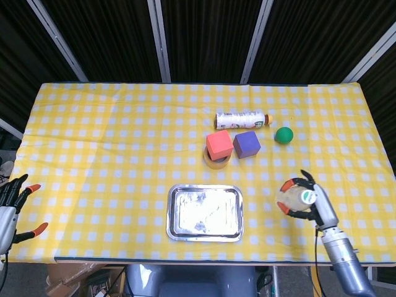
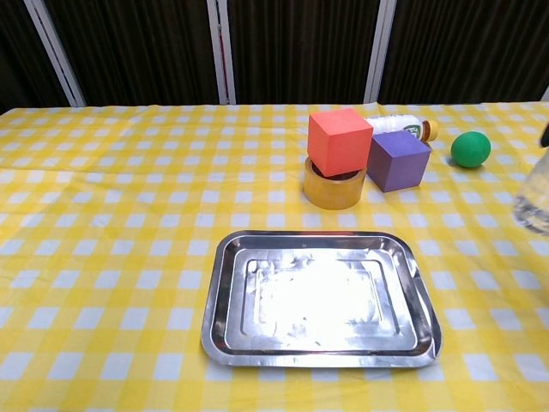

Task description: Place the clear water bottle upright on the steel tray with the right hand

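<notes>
My right hand grips the clear water bottle, seen from above with its white cap toward the camera. It hangs over the tablecloth well to the right of the steel tray. In the chest view only the bottle's lower part shows at the right edge; the tray lies bare in front. My left hand hovers at the table's left front corner, fingers spread and holding nothing.
Behind the tray a red cube sits on a roll of tape, with a purple cube beside it. Further back lie a white bottle on its side and a green ball.
</notes>
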You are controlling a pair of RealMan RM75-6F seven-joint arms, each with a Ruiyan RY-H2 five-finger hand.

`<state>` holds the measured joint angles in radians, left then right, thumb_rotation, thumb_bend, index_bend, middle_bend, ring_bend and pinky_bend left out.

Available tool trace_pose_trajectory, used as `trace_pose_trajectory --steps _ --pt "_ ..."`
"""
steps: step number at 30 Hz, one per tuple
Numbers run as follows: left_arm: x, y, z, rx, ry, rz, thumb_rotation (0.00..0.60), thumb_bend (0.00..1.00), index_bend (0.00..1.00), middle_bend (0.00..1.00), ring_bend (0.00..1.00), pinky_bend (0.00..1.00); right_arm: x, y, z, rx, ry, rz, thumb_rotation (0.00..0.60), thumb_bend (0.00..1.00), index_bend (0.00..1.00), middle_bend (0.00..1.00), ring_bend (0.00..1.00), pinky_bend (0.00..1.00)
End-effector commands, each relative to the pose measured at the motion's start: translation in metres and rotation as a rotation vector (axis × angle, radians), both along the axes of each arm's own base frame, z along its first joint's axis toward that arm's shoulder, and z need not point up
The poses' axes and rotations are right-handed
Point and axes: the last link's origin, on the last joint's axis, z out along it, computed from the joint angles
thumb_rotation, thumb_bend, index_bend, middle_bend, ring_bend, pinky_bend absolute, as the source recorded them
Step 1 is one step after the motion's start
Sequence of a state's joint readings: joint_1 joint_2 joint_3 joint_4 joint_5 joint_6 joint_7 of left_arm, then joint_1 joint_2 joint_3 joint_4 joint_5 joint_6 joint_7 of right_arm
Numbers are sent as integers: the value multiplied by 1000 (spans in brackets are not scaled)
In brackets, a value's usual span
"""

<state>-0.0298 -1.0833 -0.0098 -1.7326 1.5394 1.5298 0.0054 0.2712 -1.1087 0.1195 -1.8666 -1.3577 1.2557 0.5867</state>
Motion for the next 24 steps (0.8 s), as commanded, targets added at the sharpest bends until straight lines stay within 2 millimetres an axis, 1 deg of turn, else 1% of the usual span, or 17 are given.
trace_pose_trajectory --steps 1,3,7,10,11,13,14,16,18,21,24 --pt "1 0 -1 1 0 -1 600 150 190 5 0 0 -14 -1 29 -36 61 -66 600 829 835 673 320 0" --pt "1 0 -1 0 3 -2 600 151 190 5 0 0 -8 2 27 -3 51 -56 600 829 834 673 320 0" --pt "2 0 -3 -5 7 -2 600 151 190 5 0 0 19 12 6 112 -44 6 600 830 834 673 320 0" --pt "1 0 -3 -4 10 -1 600 151 190 5 0 0 49 16 -14 176 -143 62 600 830 835 673 320 0" --pt "1 0 -3 -5 10 0 600 151 190 5 0 0 60 16 -21 192 -160 88 600 830 834 673 320 0" --pt "1 0 -4 -6 12 0 600 151 190 5 0 0 76 18 -32 212 -177 123 600 829 835 673 320 0" --pt "0 1 -4 -6 13 0 600 151 190 5 0 0 88 19 -38 224 -202 145 600 829 835 673 320 0" --pt "0 1 -4 -7 14 2 600 151 190 5 0 0 108 22 -47 245 -252 180 600 830 835 674 320 0" --pt "-1 2 -4 -7 15 3 600 151 190 5 0 0 121 23 -53 250 -281 203 600 830 834 673 320 0" --pt "-1 2 -3 -7 13 4 600 151 190 5 0 0 125 21 -58 233 -248 204 600 829 834 673 320 0" --pt "-2 2 -2 -4 9 6 600 151 190 5 0 0 115 19 -56 211 -217 164 600 829 835 673 320 0"
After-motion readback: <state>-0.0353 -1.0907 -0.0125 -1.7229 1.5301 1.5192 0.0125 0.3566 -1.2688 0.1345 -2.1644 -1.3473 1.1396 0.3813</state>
